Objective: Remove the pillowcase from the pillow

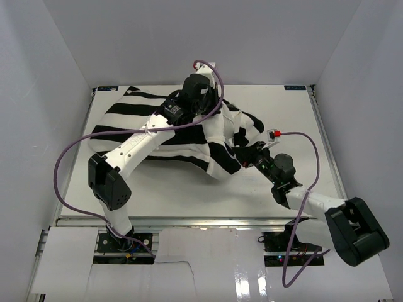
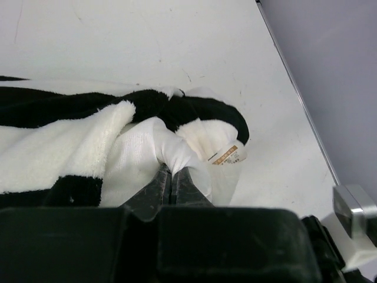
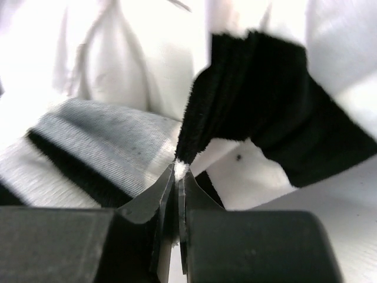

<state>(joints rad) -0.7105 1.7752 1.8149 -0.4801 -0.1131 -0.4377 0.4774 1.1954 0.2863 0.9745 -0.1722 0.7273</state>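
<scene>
- The counter (image 1: pixel 189 195) carries the black-and-white striped pillowcase (image 1: pixel 157 129). In the top view it lies as a rumpled heap from the 9 o'clock side to just past the middle.
- A purple cable (image 1: pixel 63 167) loops out beyond the heap's 8 o'clock side and runs along the left arm.
- The left arm lies across the heap, its wrist toward 12 o'clock.
- The left end effector (image 2: pixel 174 177) has its fingers pressed narrow. They pinch a fold of plain off-white fabric, which looks like a corner of the pillow (image 2: pixel 179 147).
- That corner pokes out of the pillowcase opening. Fleecy black and white stripes wrap it from 9 o'clock round to 1 o'clock in the left wrist view.
- A small label (image 2: pixel 228 155) hangs from the off-white fabric at 2 o'clock of the fingertips.
- The rest of the pillow sits inside the cover and is hidden.
- The right end effector (image 3: pixel 178 177) is at the heap's 4 o'clock edge in the top view. Its fingers are squeezed together on a black-striped edge of the pillowcase, lifted clear of the counter.
</scene>
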